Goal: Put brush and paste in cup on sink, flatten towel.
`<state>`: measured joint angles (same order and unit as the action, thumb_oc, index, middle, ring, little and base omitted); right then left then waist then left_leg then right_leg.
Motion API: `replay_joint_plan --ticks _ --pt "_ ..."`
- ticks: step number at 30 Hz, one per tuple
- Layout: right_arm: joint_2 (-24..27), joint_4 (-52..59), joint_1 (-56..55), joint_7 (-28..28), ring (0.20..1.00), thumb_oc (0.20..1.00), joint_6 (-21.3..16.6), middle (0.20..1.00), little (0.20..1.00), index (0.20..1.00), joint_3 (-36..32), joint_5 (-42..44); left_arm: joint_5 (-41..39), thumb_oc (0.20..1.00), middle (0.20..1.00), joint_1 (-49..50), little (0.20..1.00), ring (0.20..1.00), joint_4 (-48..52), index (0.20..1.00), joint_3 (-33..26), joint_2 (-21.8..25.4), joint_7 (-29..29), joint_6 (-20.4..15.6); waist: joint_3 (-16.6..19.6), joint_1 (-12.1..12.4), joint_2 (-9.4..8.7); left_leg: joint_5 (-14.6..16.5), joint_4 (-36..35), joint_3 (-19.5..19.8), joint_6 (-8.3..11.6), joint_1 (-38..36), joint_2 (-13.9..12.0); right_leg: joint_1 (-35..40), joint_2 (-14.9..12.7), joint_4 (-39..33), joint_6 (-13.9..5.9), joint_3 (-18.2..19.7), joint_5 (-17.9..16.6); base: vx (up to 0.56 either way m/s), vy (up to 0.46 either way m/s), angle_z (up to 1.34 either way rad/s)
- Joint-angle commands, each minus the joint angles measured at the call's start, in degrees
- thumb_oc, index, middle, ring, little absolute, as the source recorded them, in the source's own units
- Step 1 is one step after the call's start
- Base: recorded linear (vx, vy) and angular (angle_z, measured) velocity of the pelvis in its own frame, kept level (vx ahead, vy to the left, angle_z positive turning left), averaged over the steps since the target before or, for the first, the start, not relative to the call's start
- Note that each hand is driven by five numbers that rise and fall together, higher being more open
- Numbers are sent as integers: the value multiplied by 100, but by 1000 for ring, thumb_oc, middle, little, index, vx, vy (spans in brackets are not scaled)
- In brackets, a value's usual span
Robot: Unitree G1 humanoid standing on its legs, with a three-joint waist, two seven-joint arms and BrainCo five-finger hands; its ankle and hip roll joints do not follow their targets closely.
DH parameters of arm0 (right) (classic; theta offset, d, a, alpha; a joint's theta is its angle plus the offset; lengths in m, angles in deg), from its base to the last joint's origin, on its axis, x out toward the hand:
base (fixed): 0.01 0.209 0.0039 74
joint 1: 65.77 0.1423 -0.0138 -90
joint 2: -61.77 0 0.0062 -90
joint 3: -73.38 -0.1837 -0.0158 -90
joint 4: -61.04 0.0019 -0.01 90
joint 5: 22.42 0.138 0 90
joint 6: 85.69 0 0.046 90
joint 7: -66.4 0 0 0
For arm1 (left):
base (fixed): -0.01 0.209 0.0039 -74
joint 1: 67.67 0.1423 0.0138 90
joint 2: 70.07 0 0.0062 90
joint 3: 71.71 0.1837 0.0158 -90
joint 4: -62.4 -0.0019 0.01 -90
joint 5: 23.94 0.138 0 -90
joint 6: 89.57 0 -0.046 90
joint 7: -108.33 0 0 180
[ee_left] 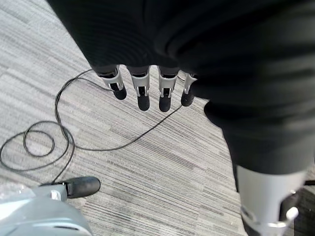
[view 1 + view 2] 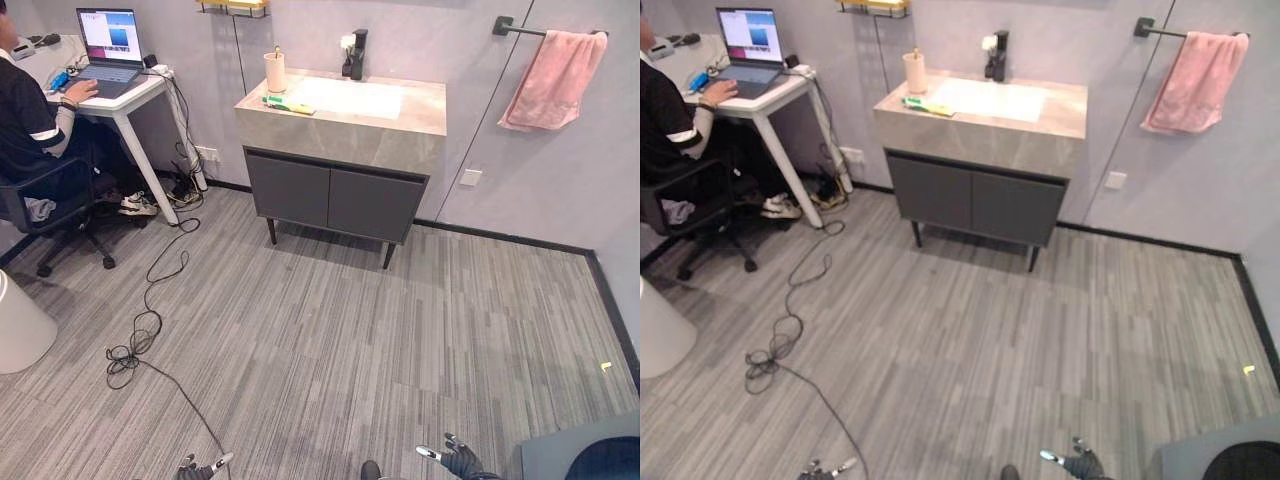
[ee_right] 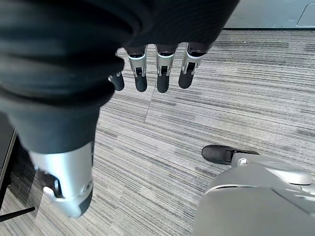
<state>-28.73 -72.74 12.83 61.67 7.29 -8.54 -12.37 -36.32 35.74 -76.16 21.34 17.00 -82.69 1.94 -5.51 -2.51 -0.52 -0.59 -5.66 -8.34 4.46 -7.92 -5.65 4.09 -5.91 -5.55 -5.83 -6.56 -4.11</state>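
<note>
Both hands hang empty low at the near edge; the task items sit across the room on the sink unit.

Working left to right, you have a person (image 2: 25, 110) seated at a white desk (image 2: 125, 100) with a laptop (image 2: 108, 45) at far left. A grey-carpeted floor (image 2: 330, 340) separates you from the sink unit (image 2: 340, 150) against the far wall. On its counter stand the cup (image 2: 275, 72) and, just beside it on the near side, the toothpaste (image 2: 288, 103); you cannot tell whether a brush is in the cup. A black faucet (image 2: 357, 55) stands behind the basin. The pink towel (image 2: 555, 80) hangs bunched on a rail (image 2: 520, 28) at far right. Your left hand (image 1: 147, 91) and right hand (image 3: 157, 73) point down at the floor, fingers straight and relaxed, holding nothing, well apart from every task item.
</note>
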Motion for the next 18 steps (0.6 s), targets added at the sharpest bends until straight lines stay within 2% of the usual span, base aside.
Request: replay_joint_plan --ticks 1,12,18 --pt "240 209 356 8 1000 1000 -115 1000 1000 1000 29 -198 222 1000 1000 -413 1000 1000 -134 1000 24 168 -7 -129 -326 -51 -37 188 66 141 98 -133 36 329 -192 55 -324 -265 286 0 0 0" --pt "290 221 368 -67 1000 1000 -49 1000 1000 1000 18 -407 215 1000 1000 -458 1000 1000 -226 1000 49 194 -10 -83 -358 -30 -105 205 66 190 58 -110 65 330 -205 55 -331 -293 263 1 4 0" --pt "309 372 396 206 1000 1000 -99 1000 1000 1000 14 -64 118 1000 1000 -477 1000 1000 -142 1000 29 267 100 -115 -432 -21 -162 219 66 197 -42 -72 134 267 -259 108 -336 -259 176 -9 54 2"
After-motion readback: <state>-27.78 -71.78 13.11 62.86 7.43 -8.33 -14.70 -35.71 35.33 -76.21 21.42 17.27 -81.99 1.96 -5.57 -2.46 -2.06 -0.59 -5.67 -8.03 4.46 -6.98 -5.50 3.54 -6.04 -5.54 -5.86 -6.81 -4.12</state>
